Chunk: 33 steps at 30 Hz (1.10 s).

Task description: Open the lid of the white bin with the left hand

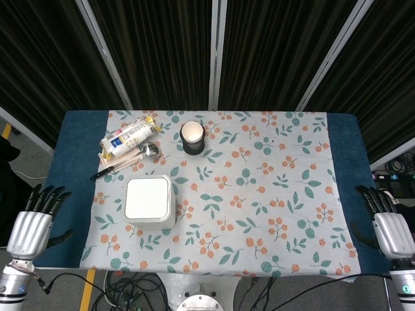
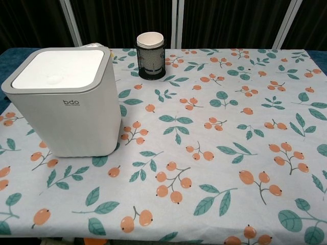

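Observation:
The white bin (image 1: 150, 202) stands on the left half of the table, its flat lid (image 2: 59, 69) lying closed within a grey rim. My left hand (image 1: 35, 222) hovers off the table's left front corner, fingers spread and empty, well to the left of the bin. At the right front corner is my right hand (image 1: 386, 227), also empty with fingers apart. Neither hand appears in the chest view.
A black mesh holder with a paper cup (image 1: 192, 137) stands behind the bin. A snack packet (image 1: 127, 137), a spoon (image 1: 146, 152) and a pen (image 1: 107, 170) lie at the back left. A floral cloth (image 1: 259, 194) covers the blue table (image 1: 71, 168).

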### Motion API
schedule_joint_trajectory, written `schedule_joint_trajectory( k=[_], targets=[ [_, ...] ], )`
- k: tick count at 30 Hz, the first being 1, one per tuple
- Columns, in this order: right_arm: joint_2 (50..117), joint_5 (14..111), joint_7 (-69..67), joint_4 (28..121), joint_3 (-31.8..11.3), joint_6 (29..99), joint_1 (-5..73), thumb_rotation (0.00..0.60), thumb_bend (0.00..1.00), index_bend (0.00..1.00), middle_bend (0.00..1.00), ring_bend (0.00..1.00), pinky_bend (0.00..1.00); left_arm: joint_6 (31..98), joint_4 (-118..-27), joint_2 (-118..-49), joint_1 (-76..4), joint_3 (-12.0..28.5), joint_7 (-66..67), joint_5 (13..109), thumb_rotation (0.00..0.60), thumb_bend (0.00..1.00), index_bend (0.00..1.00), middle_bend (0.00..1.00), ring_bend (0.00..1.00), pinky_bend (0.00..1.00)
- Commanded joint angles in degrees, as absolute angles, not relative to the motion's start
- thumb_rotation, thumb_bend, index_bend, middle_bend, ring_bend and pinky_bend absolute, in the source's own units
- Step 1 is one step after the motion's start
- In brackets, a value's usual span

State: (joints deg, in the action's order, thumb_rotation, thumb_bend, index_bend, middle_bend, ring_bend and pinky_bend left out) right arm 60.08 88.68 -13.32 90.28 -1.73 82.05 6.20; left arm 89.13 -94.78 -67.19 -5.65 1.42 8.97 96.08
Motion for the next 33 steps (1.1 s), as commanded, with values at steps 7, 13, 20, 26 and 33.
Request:
schedule_joint_trajectory(
  k=[7, 13, 20, 26, 33],
  targets=[
    [60.3, 87.2, -12.9, 90.5, -2.0, 80.3, 6.8, 0.6, 0.32, 0.05, 0.06, 0.0, 0.0, 79.2, -95.1, -65.7, -17.8, -0.4, 1.0, 109.4, 0.6, 0.0, 0.19, 0.13, 0.09, 0.0],
    [60.3, 86.9, -12.6, 90.7, -2.0, 80.2, 6.7, 0.6, 0.32, 0.05, 0.06, 0.0, 0.0, 73.5, -95.8, -66.5, -21.7, -1.0, 3.2, 110.6, 0.6, 0.0, 0.2, 0.13, 0.09, 0.0],
    [60.4, 87.0, -12.8, 90.5, -1.9, 80.3, 6.6, 0.6, 0.32, 0.05, 0.06, 0.0, 0.0, 66.9, -97.6, -66.7, -23.0, -1.7, 8.7, 105.7, 0.6, 0.0, 0.26, 0.2, 0.09, 0.0],
    [60.5, 87.2, -13.0, 90.3, -1.9, 80.5, 6.5, 0.6, 0.32, 0.05, 0.06, 0.0, 0.0, 69.4, -98.7, -66.8, -22.5, -1.4, 9.7, 105.0, 0.6, 0.0, 0.27, 0.2, 0.09, 0.0],
    [60.5, 87.4, -13.4, 90.1, -1.9, 81.0, 6.3, 0.6, 0.32, 0.05, 0.06, 0.0, 0.0, 83.3, -96.9, -66.4, -19.1, 0.2, 5.3, 108.1, 0.6, 0.0, 0.25, 0.18, 0.09, 0.0]
  ],
)
